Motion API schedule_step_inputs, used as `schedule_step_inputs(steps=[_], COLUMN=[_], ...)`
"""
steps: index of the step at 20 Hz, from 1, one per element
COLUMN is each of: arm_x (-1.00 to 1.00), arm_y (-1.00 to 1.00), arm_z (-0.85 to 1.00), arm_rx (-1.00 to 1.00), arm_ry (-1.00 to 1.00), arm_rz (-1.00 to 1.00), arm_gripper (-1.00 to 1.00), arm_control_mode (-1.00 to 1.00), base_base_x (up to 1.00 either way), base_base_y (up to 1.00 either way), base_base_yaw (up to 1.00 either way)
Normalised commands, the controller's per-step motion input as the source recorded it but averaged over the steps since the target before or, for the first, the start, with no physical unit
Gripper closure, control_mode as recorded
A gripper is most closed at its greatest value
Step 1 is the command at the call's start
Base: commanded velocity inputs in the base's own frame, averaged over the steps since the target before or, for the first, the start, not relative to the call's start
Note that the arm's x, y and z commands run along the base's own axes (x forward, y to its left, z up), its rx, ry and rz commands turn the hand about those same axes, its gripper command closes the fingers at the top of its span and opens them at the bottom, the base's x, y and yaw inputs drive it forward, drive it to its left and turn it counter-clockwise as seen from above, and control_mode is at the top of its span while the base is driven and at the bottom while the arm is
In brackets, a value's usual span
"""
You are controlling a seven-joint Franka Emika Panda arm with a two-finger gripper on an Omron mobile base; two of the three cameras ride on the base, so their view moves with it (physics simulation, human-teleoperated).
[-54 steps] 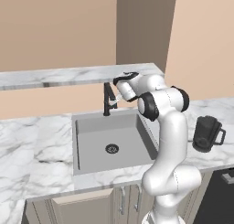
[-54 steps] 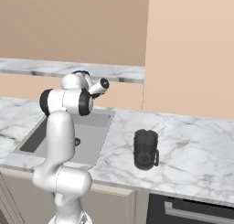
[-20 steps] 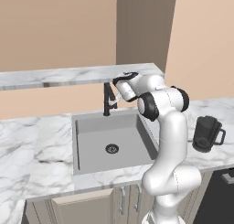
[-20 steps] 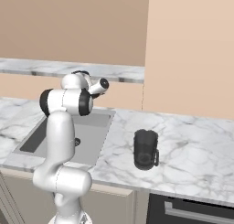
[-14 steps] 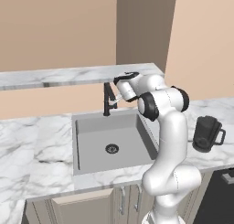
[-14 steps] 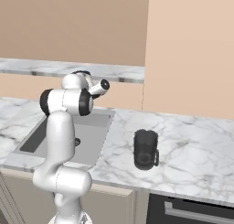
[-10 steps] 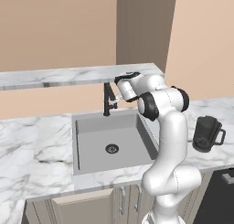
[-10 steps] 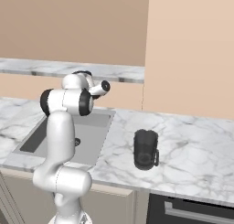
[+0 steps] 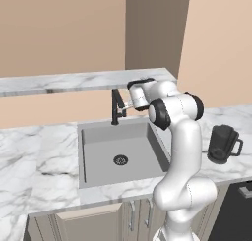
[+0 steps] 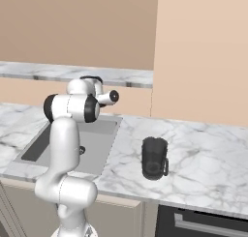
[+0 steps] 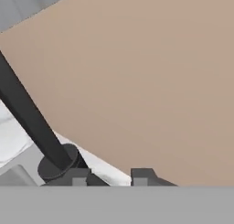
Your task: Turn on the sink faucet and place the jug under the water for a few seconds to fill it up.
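Observation:
The slim black sink faucet (image 9: 115, 107) stands at the back rim of the grey sink (image 9: 98, 154), and its dark stem (image 11: 32, 122) slants across the left of the hand view. My gripper (image 9: 124, 106) is just right of the faucet at lever height, open, with the stem's base outside its left fingertip (image 11: 78, 176). Nothing sits between the fingers. The dark jug (image 9: 222, 144) stands upright on the marble counter right of the sink, far from the hand; its handle faces right in the right base view (image 10: 154, 157). The water is out of view.
A raised marble ledge (image 9: 64, 82) runs along the beige wall just behind the faucet. White marble counter (image 10: 208, 168) spreads right of the sink (image 10: 99, 139). A dark appliance front (image 10: 203, 224) sits below the counter at the right.
The hand has barely shifted beside the faucet. The jug and the sink look the same.

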Motion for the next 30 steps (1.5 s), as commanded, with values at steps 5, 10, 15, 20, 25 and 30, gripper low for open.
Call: schedule_step_inputs(steps=[5,10,15,20,25,30], arm_x=[0.00,0.00,0.00,0.00,-0.10,-0.25], arm_y=[-0.52,-0.52,-0.58,-0.53,-0.51,-0.60], arm_z=[-0.37,-0.53,-0.51,-0.53,-0.41,-0.43], arm_rx=[0.15,0.11,0.09,0.08,0.14,0.17], arm_ry=[0.19,0.21,0.20,0.11,0.03,0.02], arm_rz=[-0.21,-0.22,-0.22,-0.19,-0.14,-0.12], arm_gripper=[1.00,1.00,1.00,1.00,1.00,1.00], arm_control_mode=[-1.00,-1.00,-1.00,-1.00,-1.00,-1.00], base_base_x=[0.00,0.00,0.00,0.00,0.00,0.00], base_base_y=[0.00,0.00,0.00,0.00,0.00,0.00], base_base_yaw=[0.00,0.00,0.00,0.00,0.00,0.00])
